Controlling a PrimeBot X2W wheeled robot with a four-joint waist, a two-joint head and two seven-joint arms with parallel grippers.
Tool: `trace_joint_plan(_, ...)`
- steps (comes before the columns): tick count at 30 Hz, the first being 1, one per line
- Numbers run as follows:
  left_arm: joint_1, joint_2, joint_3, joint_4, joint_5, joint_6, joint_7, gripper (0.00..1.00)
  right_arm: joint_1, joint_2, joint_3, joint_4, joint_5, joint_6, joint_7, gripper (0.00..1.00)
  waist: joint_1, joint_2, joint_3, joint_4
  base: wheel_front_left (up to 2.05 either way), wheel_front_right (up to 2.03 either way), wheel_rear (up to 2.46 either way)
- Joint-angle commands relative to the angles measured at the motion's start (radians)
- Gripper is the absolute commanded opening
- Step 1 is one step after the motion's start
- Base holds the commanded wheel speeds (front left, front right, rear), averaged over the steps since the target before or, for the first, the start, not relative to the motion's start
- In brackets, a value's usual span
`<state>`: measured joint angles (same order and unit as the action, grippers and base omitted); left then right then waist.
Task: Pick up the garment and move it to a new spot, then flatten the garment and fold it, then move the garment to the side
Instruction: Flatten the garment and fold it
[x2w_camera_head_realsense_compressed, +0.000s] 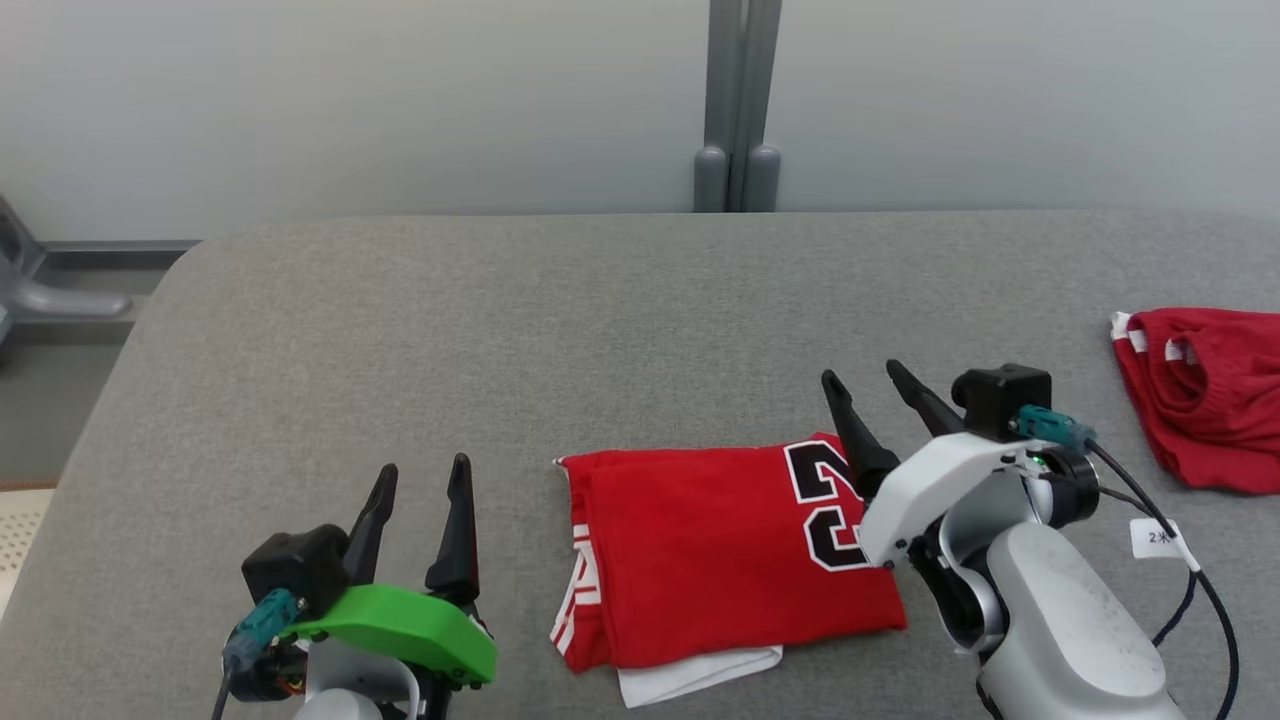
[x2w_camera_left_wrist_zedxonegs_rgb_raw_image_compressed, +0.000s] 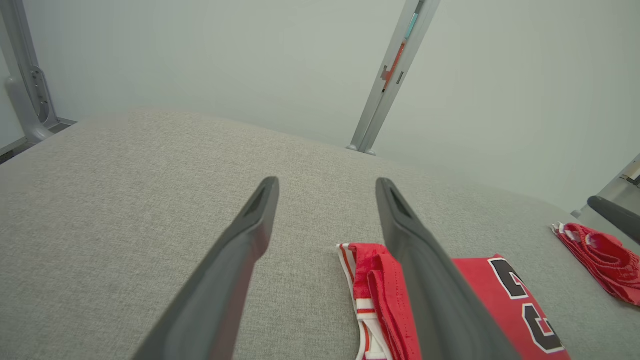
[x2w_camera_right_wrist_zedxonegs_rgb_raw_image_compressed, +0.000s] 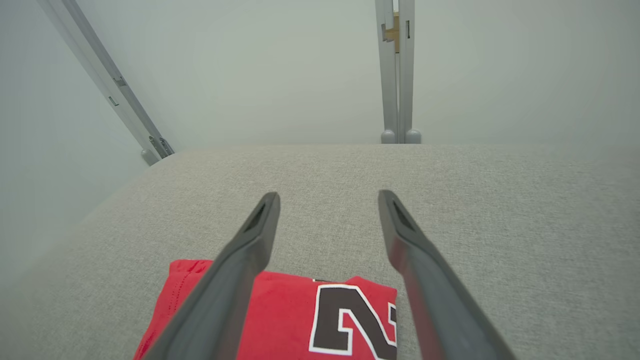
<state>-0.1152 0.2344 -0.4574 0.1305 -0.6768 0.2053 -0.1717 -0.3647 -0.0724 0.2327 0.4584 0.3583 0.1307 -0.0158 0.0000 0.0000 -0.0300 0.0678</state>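
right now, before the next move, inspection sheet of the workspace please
surface: grey fabric-covered table, flat.
job's things: folded red jersey with black number, lying flat near the front edge, white layer showing under its near side.
clutter: crumpled red garment with white trim, at the table's right edge.
grippers: left gripper open, left of the jersey; right gripper open, holding nothing, over the jersey's right end.
cables: black cable with white tag, looping down behind the right gripper.
surroundings: pale wall, grey metal post behind.

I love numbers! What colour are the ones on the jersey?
The numbers are black, outlined white; head view shows best.
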Motion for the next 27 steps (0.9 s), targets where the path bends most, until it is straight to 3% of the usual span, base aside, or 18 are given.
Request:
trace_joint_plan(1, -0.015, -0.004, 0.002, 0.007, 0.005, 0.001, -0.011, 1.0, 0.032, 0.004, -0.015, -0.019, -0.02, 0.0, -0.01, 1.0, 0.0, 0.0, -0.014, -0.043, 0.0, 0.0, 0.0)
trace_joint_plan(14, 0.058, -0.004, 0.031, 0.046, 0.02, 0.01, -0.075, 1.0, 0.284, 0.019, -0.15, -0.238, -0.207, 0.0, -0.019, 1.0, 0.0, 0.0, -0.026, -0.077, 0.0, 0.0, 0.0)
trace_joint_plan(27, 0.118, 0.011, 0.053, 0.007, 0.035, 0.03, -0.085, 1.0, 0.387, 0.021, -0.214, -0.382, -0.155, 0.0, 0.006, 1.0, 0.0, 0.0, -0.035, -0.062, 0.0, 0.0, 0.0)
